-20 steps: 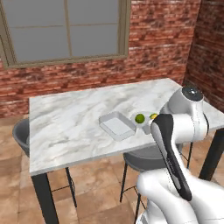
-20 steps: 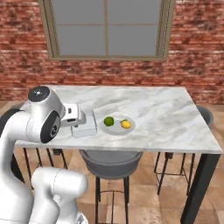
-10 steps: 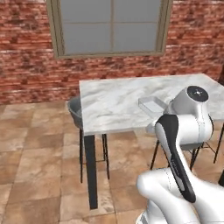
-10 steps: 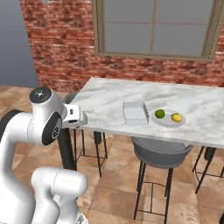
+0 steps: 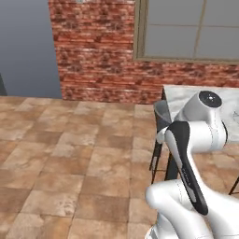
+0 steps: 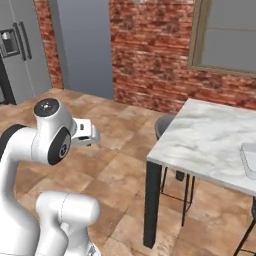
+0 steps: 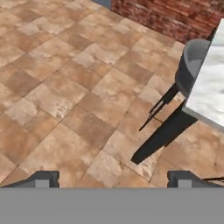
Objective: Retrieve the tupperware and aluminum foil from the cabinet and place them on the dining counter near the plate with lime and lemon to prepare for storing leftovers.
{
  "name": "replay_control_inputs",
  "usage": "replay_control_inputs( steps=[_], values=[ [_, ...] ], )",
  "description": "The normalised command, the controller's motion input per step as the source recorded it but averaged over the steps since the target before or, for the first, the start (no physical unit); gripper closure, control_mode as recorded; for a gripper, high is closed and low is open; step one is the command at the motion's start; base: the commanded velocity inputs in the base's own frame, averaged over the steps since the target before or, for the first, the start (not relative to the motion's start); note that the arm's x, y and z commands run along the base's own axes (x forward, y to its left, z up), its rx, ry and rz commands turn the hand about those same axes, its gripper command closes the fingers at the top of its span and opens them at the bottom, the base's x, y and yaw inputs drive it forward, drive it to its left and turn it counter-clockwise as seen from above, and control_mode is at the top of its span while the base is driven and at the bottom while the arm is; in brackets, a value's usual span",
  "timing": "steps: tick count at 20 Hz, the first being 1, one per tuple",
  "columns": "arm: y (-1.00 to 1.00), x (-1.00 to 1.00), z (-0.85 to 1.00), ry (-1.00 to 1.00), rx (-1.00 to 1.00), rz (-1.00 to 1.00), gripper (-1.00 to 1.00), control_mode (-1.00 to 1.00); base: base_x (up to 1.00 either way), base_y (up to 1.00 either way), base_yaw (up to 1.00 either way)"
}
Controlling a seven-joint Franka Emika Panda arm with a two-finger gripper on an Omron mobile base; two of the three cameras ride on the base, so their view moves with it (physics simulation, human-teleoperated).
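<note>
- Meanwhile, the gripper [image 7: 113, 179] hung with its jaws wide apart and nothing between them, the two dark fingertips [image 7: 42, 178] standing well apart above bare floor [image 7: 65, 87] in the hand view.
- From the right base view, the hand [image 6: 85, 133] jutted out from the arm's top joint, over brown tiles and well apart from the counter [image 6: 210, 145].
- That marble-topped counter stood on thin dark legs before a red brick wall [image 6: 150, 55], under a grey-framed window [image 6: 225, 37].
- At the far right edge of the right base view, a whitish rounded corner of the tupperware [image 6: 249, 159] rested on the marble; the rest was cut off by the frame.
- A grey stool [image 6: 165, 127] stood at the counter's near end, its seat partly beneath the tabletop; the hand view showed the same stool [image 7: 194, 63] beside the marble edge [image 7: 210, 96].
- In the left base view, the counter [image 5: 186, 98] showed behind the arm, with the stool [image 5: 162, 112] at its left end.
- A tall grey fridge [image 6: 20, 45] stood at the left in the right base view.
- Beside it, a plain grey-blue panel [image 6: 80, 45] met the brick.
</note>
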Motion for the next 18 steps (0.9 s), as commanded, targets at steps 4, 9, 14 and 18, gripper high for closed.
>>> replay_control_inputs(
  steps=[4,9,14,18],
  values=[
    [0.0,0.0,0.0,0.0,0.0,0.0,-1.0,1.0,0.65,1.0,0.39],
    [0.0,0.0,0.0,0.0,0.0,0.0,-1.0,1.0,0.7,0.97,0.41],
    [0.0,0.0,0.0,0.0,0.0,0.0,-1.0,1.0,0.97,0.53,0.44],
    [0.0,0.0,0.0,0.0,0.0,0.0,-1.0,1.0,1.0,-0.11,0.48]
  ],
)
